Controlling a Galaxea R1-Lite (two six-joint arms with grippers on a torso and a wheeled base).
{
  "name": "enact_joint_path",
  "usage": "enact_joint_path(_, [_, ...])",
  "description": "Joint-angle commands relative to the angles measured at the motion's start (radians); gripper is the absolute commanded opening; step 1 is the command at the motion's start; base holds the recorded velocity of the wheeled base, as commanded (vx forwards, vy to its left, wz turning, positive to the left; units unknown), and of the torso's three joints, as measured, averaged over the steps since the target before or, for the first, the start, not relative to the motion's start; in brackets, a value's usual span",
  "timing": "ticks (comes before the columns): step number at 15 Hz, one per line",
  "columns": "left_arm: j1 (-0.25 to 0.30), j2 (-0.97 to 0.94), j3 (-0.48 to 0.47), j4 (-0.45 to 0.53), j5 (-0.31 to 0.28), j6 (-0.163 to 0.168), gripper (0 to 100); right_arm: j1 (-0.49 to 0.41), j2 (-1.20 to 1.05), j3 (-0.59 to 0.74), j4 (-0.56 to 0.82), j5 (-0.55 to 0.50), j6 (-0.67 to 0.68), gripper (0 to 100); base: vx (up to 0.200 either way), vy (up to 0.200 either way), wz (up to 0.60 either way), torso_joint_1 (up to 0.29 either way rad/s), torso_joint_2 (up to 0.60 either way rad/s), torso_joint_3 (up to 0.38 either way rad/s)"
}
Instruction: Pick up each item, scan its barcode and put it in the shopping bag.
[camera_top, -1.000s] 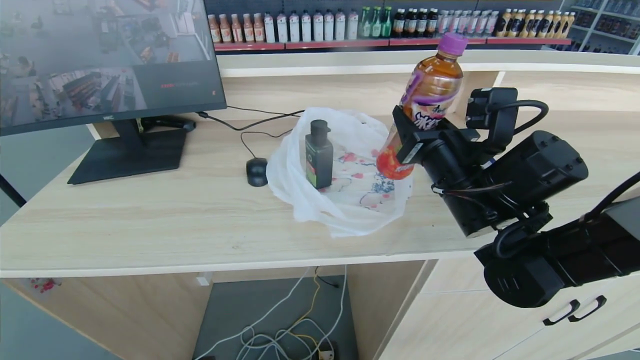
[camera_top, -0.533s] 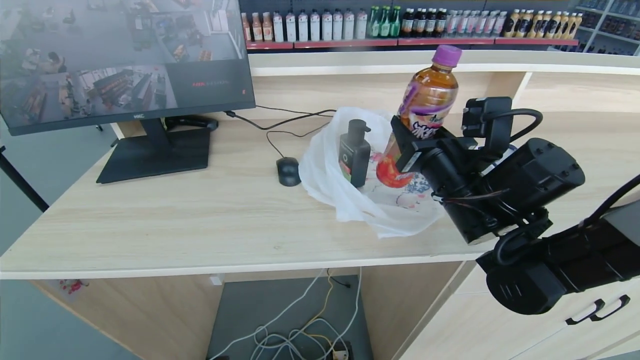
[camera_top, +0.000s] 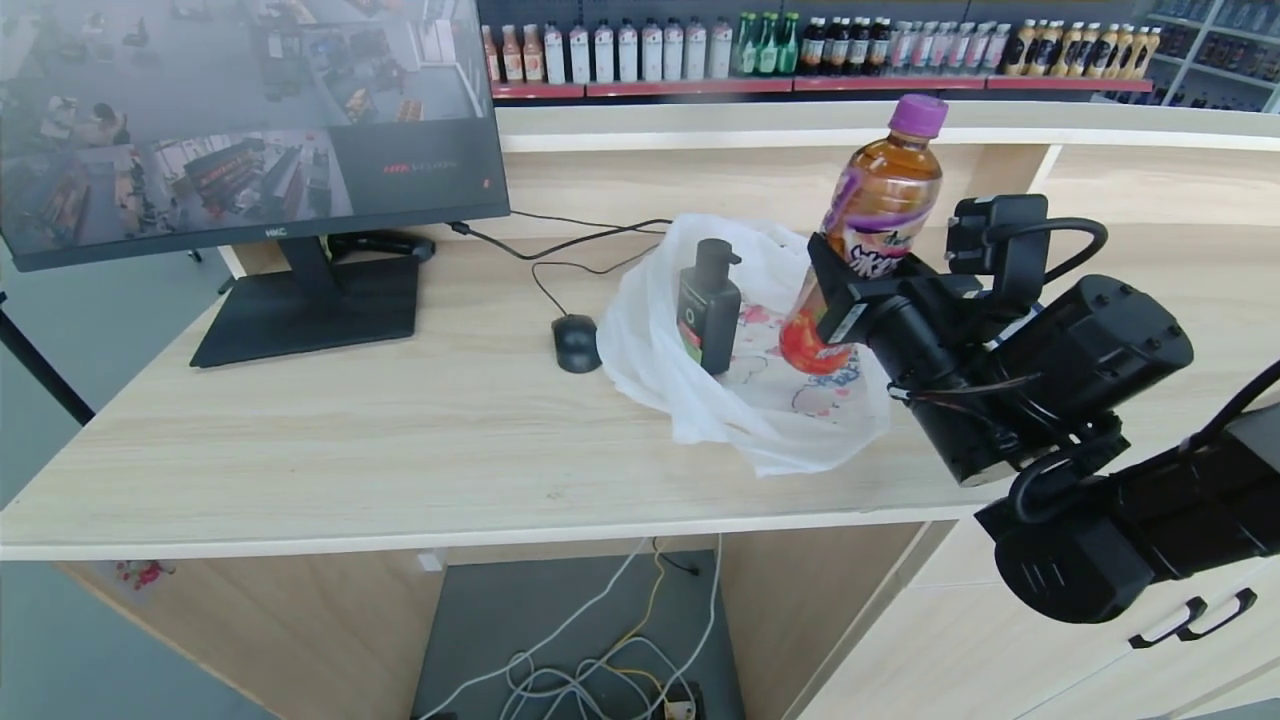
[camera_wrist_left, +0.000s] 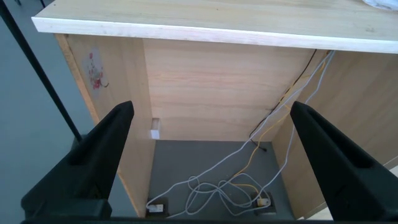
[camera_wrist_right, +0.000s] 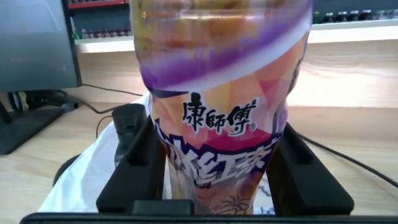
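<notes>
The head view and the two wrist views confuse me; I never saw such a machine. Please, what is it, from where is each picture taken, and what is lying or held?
It is a two-armed robot at a shop counter. The head view looks down from its head. Its right gripper is shut on a tea bottle, over the right part of the white shopping bag, in which a dark pump bottle stands. A monitor and a mouse are there too. The right wrist view, from that arm, sees the tea bottle closely. The left wrist view looks under the counter past the open, empty left gripper.
</notes>
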Motion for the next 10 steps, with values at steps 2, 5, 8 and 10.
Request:
enact_joint_path(2, [0.000,0.000,0.000,-0.001,0.000,0.000,100,-0.059,0.003,-0.004,-0.002,-0.001,-0.002,0,0.000,0.000,0.00,0.000,0.00,0.000])
enact_joint_path(5, [0.000,0.001,0.000,-0.001,0.000,0.000,100,-0.056,0.014,-0.006,-0.002,-0.001,0.001,0,0.000,0.000,0.00,0.000,0.00,0.000])
enact_joint_path(8, [0.000,0.001,0.000,-0.001,0.000,0.000,100,-0.056,0.029,-0.008,-0.002,-0.001,0.004,0,0.000,0.000,0.00,0.000,0.00,0.000])
enact_joint_path(10, [0.000,0.000,0.000,-0.001,0.000,0.000,100,-0.050,0.045,-0.008,-0.002,0.001,0.006,0,0.000,0.000,0.00,0.000,0.00,0.000])
